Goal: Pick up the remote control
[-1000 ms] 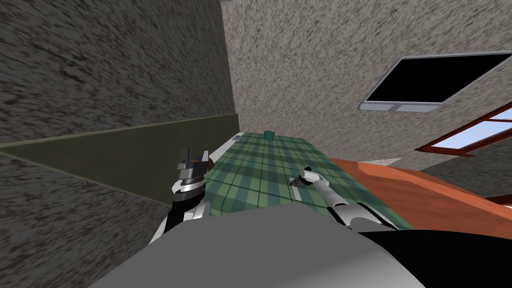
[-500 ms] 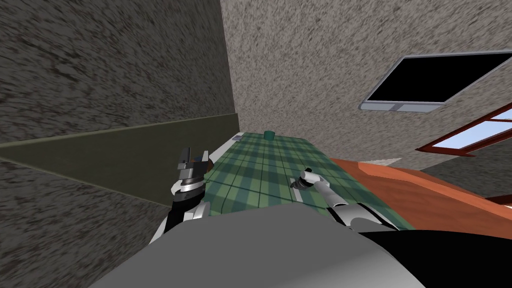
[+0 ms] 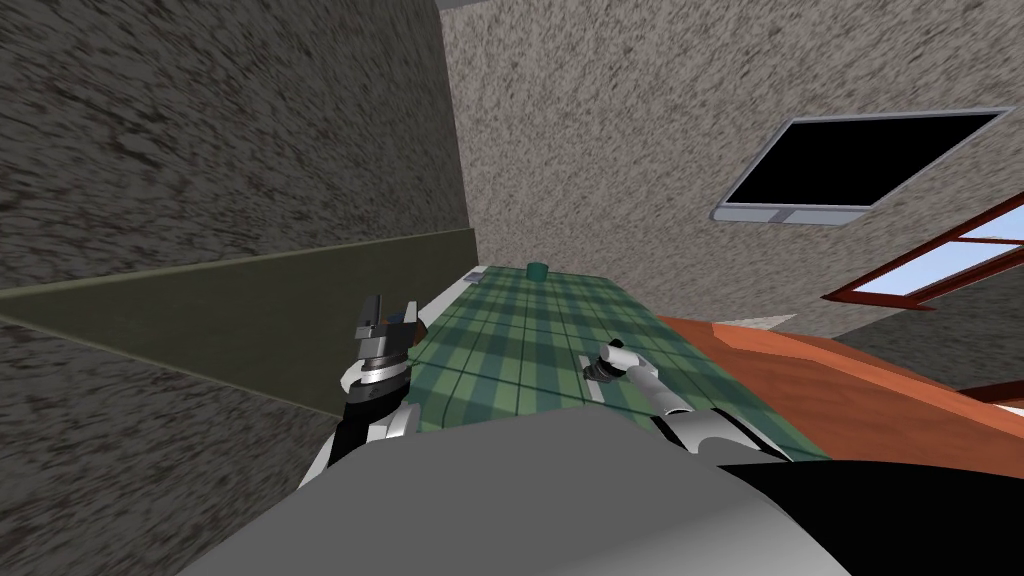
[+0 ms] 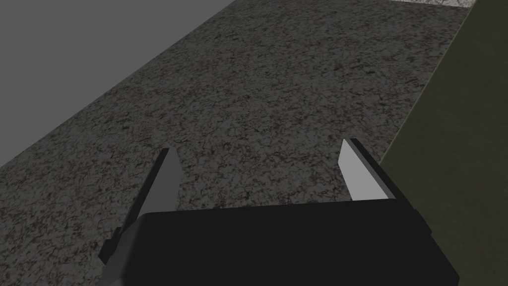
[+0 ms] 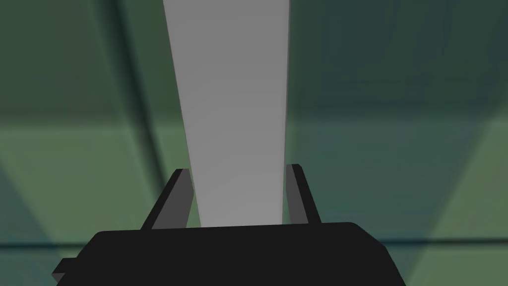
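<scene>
The remote control (image 5: 233, 114) is a long, plain light grey bar lying on a green plaid surface (image 5: 397, 124). My right gripper (image 5: 237, 191) is partly open over the remote, a finger beside each long side near its end. In the head view the remote (image 3: 591, 372) lies on the plaid top (image 3: 520, 330) with the right gripper (image 3: 600, 368) over it. My left gripper (image 3: 388, 312) is raised at the plaid top's left edge; its fingers (image 4: 358, 171) stand open with nothing between them.
A small dark green cup (image 3: 537, 269) and a small flat grey thing (image 3: 474, 275) sit at the far end of the plaid top. An orange-brown surface (image 3: 860, 400) lies to its right. Speckled walls close in behind and on the left.
The head view has shifted slightly; the right hand has edged a little along the remote. The left arm has stayed put.
</scene>
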